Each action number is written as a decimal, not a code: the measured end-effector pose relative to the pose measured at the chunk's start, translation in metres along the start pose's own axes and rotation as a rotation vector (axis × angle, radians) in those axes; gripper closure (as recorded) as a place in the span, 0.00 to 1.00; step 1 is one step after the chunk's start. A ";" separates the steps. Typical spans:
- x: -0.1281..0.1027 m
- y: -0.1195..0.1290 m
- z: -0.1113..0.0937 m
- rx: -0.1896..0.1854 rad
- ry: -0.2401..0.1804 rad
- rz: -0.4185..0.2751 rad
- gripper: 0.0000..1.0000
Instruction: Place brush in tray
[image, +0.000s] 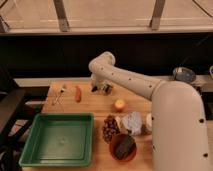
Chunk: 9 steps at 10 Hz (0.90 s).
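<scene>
The white robot arm reaches over the back of the light wooden table (100, 111), and its two-finger gripper (99, 88) hangs well above the tabletop, clenched on the slim black brush (94, 90). The brush is off the table at the gripper. Only a short dark length shows, its long axis tilted, with the lower end pointing down and to the left. Which end is the head I cannot tell.

To its left lie an orange-red carrot-like stick (78, 93) and, further left, a small silvery metal utensil (59, 94). The large shallow green plastic tray (31, 146) sits at the front left of the table, well apart from the brush. A small round yellow-orange fruit (119, 104) lies nearer the front than the gripper.
</scene>
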 end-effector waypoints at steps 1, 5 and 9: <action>0.000 -0.012 -0.025 0.040 0.026 -0.017 0.82; -0.042 -0.060 -0.108 0.225 0.097 -0.136 0.82; -0.084 -0.080 -0.129 0.302 0.069 -0.210 0.82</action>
